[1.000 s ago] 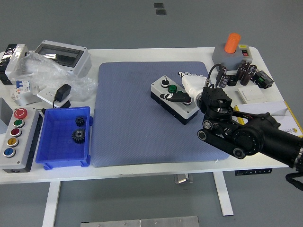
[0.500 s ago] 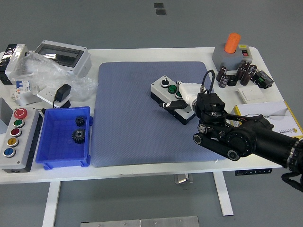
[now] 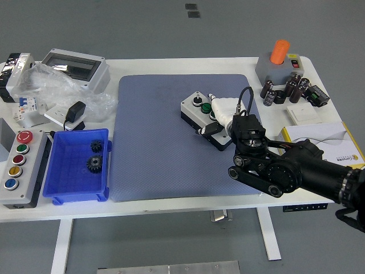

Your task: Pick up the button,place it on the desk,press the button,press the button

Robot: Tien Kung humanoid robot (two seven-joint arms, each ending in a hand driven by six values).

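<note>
A small button box (image 3: 201,113) — white top, black base, with a green and a black button — sits on the blue mat (image 3: 159,142), right of centre. The right hand (image 3: 219,119) lies over its right end, a dark finger (image 3: 209,129) touching the box's near edge — whether it grips cannot be told.

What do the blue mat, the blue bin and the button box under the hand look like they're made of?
Blue mat: probably rubber or foam, matte with a fine dimpled texture. Blue bin: likely moulded plastic, smooth with a slight sheen and thin walls. Button box: seemingly hard plastic, pale lid on a black base; the right hand covers part of it.
</note>
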